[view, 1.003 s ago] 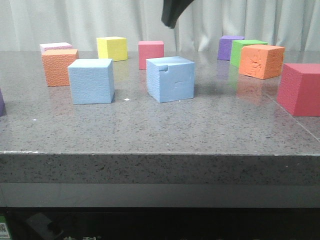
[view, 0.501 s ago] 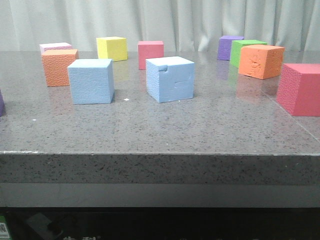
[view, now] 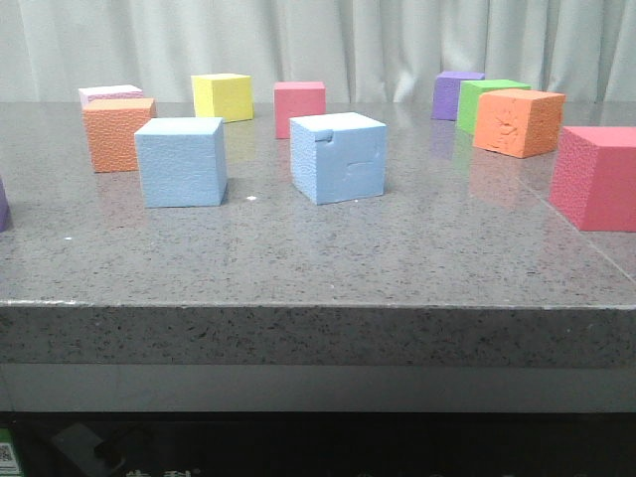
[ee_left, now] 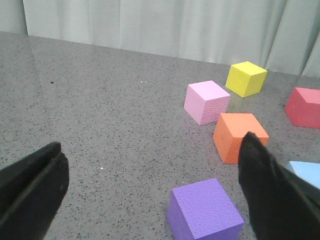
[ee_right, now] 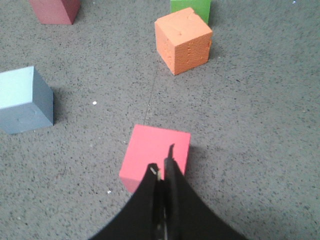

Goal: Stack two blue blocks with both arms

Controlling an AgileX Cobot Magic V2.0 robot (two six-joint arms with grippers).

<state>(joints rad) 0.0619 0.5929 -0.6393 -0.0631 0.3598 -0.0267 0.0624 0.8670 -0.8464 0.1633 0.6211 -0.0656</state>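
Observation:
The smooth blue block [view: 181, 161] stands left of centre on the table. The chipped blue block [view: 338, 156] stands apart to its right. Neither gripper shows in the front view. In the left wrist view my left gripper [ee_left: 150, 195] is open and empty above the table, with a purple cube [ee_left: 202, 210] between its fingers and a corner of a blue block [ee_left: 306, 172] beyond the right finger. In the right wrist view my right gripper [ee_right: 162, 167] is shut on nothing, hanging over a red cube [ee_right: 155, 150]. A blue block [ee_right: 22, 100] lies well off to one side of it.
Around the blue blocks stand an orange cube [view: 117, 132], pink cube [view: 109, 93], yellow cube [view: 223, 95] and red cube [view: 299, 106]. At the right are a purple cube [view: 455, 92], green cube [view: 487, 99], gouged orange cube [view: 518, 121] and large red cube [view: 596, 177].
A dark gripper tip that hung at the top of the front view one second ago has gone out of view. The blocks have not moved.

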